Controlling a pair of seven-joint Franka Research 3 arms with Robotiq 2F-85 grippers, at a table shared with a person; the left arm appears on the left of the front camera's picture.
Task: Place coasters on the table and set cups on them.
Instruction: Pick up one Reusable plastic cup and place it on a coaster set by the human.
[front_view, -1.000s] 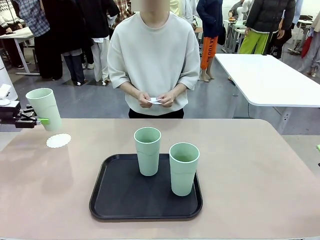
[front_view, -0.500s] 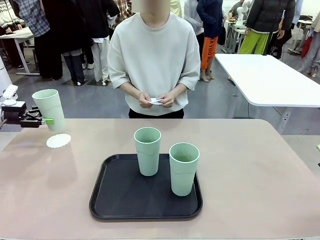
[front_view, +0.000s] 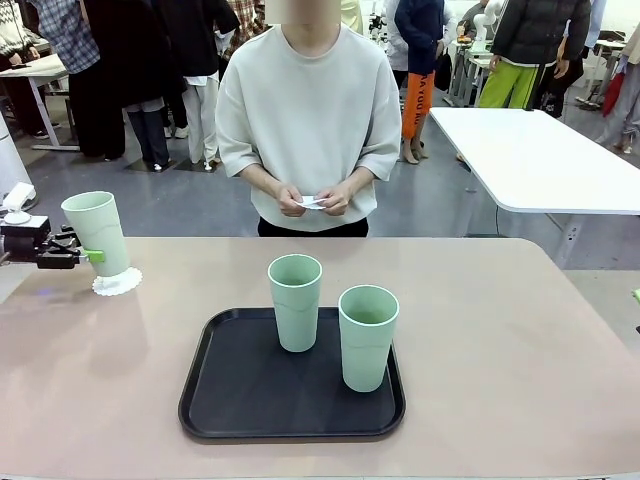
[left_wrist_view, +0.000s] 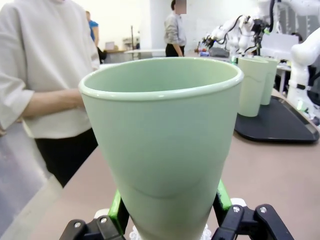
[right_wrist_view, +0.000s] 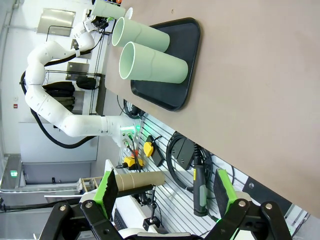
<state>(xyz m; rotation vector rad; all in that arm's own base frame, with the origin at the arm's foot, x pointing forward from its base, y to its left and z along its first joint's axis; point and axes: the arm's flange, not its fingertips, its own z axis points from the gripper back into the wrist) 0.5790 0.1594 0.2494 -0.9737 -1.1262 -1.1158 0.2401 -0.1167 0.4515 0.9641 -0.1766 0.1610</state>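
My left gripper (front_view: 82, 256) is shut on a pale green cup (front_view: 97, 233) at the table's far left, its green pads (left_wrist_view: 116, 212) pressing the cup (left_wrist_view: 160, 145) low on both sides. The cup stands upright over a white lacy coaster (front_view: 120, 284); I cannot tell whether its base touches it. Two more cups (front_view: 296, 300) (front_view: 368, 336) stand on the black tray (front_view: 240, 400). The person's hands hold a small white coaster (front_view: 310, 201) at the far edge. My right gripper (right_wrist_view: 165, 192) hangs open and empty beyond the table's right side.
The beige table (front_view: 520, 350) has free room right of the tray and in front of it. A white table (front_view: 540, 160) stands behind at right. In the right wrist view, the tray (right_wrist_view: 187, 75) with both cups (right_wrist_view: 152, 62) lies well away.
The left gripper has brought the cup down and slightly right, from above and left of the coaster to directly over it. The person and the tray cups have not moved.
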